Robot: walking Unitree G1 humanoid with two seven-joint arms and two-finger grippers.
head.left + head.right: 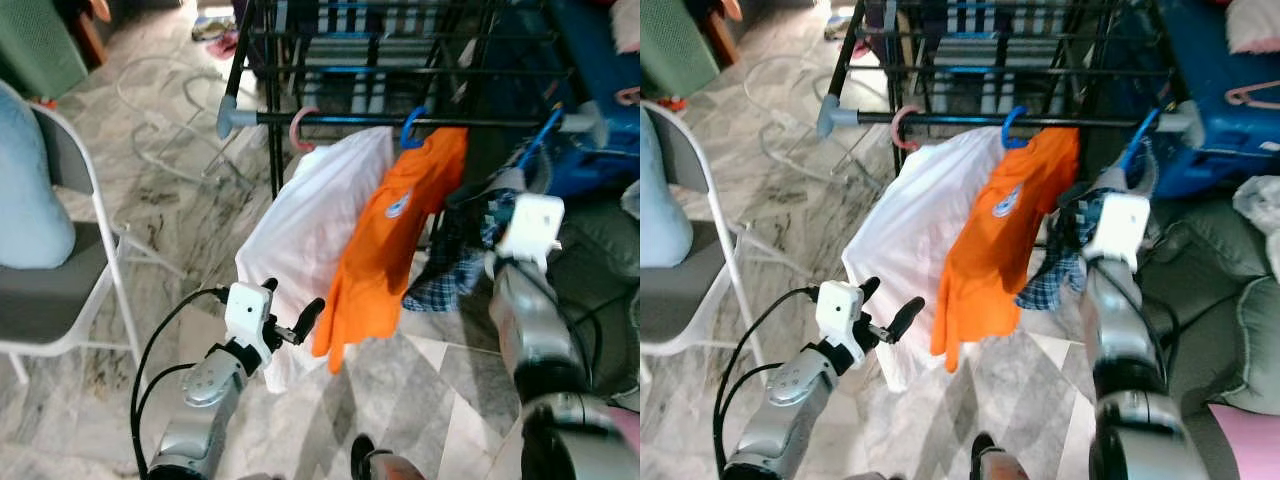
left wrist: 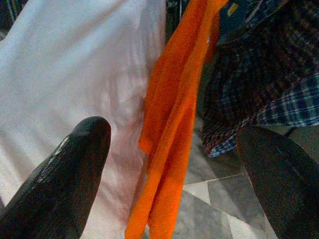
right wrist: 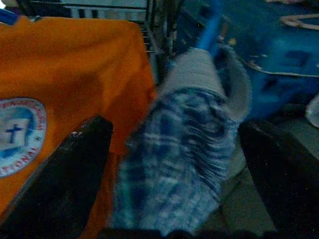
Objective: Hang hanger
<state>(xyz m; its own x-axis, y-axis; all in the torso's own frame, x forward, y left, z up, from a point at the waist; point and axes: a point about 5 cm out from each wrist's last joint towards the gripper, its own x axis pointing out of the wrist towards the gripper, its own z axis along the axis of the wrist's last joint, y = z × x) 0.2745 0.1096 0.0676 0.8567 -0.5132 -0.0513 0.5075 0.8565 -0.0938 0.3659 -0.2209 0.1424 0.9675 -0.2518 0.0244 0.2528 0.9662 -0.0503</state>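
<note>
On the black drying rack (image 1: 400, 60), a white garment (image 1: 300, 240) hangs from a pink hanger hook (image 1: 298, 130). Beside it an orange shirt (image 1: 385, 250) with a round blue-and-white emblem (image 3: 15, 134) hangs from a blue hook (image 1: 410, 128). Next along, a blue plaid shirt (image 3: 179, 159) sits on a blue hanger (image 1: 543, 132). Below the rack is grey-veined marble floor (image 1: 180, 200).

Grey-veined marble floor (image 1: 170, 210); a white folding chair (image 1: 70, 280) stands left of a black metal rack (image 1: 400, 50).
</note>
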